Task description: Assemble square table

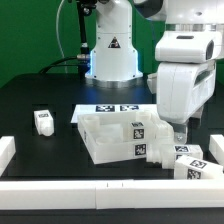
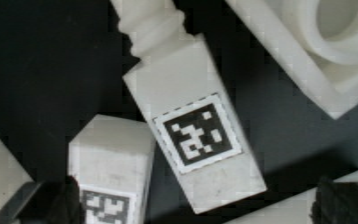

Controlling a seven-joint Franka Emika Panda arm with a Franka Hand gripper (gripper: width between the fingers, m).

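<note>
The square table's white slab (image 1: 112,137) lies tilted in the middle of the black table, with tags on its side. One short white leg (image 1: 42,121) lies alone toward the exterior view's left. Several tagged legs (image 1: 186,162) lie clustered toward the exterior view's right, beside the slab. My gripper (image 1: 178,132) hangs just above that cluster, open and holding nothing. In the wrist view, a tagged leg (image 2: 195,135) lies between and beyond my dark fingertips (image 2: 41,206), with a second leg (image 2: 105,172) beside it. The slab's corner (image 2: 311,45) shows past them. My gripper (image 2: 194,206) stays apart from both legs.
The marker board (image 1: 118,108) lies flat behind the slab. Long white bars border the table along the front (image 1: 100,189) and the exterior view's left (image 1: 5,150). The robot's base (image 1: 110,55) stands at the back centre.
</note>
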